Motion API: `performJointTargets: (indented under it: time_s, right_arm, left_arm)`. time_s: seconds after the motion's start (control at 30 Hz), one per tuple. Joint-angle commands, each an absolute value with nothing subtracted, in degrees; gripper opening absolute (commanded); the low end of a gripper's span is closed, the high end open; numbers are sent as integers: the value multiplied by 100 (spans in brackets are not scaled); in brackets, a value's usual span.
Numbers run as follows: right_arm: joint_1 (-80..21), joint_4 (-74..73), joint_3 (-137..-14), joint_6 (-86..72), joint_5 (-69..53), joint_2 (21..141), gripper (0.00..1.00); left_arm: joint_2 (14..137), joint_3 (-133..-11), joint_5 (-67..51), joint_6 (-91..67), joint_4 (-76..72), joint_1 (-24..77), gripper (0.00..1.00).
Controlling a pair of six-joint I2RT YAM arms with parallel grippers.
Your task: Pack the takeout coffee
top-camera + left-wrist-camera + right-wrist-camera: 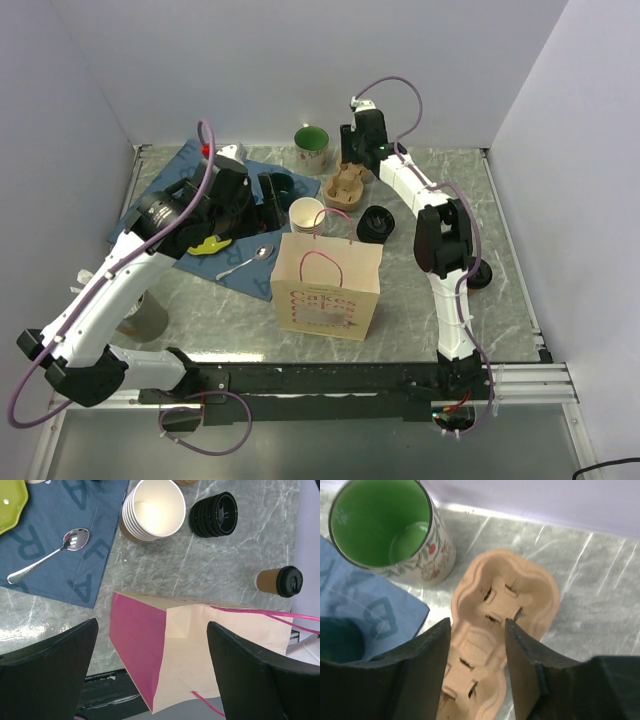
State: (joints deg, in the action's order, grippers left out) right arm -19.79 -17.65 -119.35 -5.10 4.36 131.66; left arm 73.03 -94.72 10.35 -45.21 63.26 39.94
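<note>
The takeout coffee, a brown paper cup with a black sip lid, stands on the marble right of the bag; from above only its lid shows behind the right arm. A paper bag with pink sides and handles stands open near the front. My left gripper hangs wide open to the left of the bag's mouth, holding nothing. At the back, my right gripper is open, its fingers above a pulp cup carrier that lies flat on the table; in the top view it is just beyond the carrier.
A stack of lidless paper cups and a stack of black lids sit behind the bag. A green-lined mug stands by the carrier. A blue cloth carries a spoon and a yellow-green dish.
</note>
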Motion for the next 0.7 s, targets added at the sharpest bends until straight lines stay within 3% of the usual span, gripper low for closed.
performJointTargets:
  time_s: [0.0, 0.27, 0.67]
  right_arm:
    - [-2021, -1882, -11780, -362, 133, 13149, 59]
    - [-1951, -1828, -11294, 868, -614, 12937, 64]
    - [-1627, -2206, -12207, 1047, -1582, 13385, 67]
  left_arm:
    - [7435, -9694, 1063, -4333, 6301, 4008, 97]
    - [7418, -9694, 1081, -4377, 6328, 4008, 97]
    - [7488, -9861, 1055, -4491, 6469, 3999, 97]
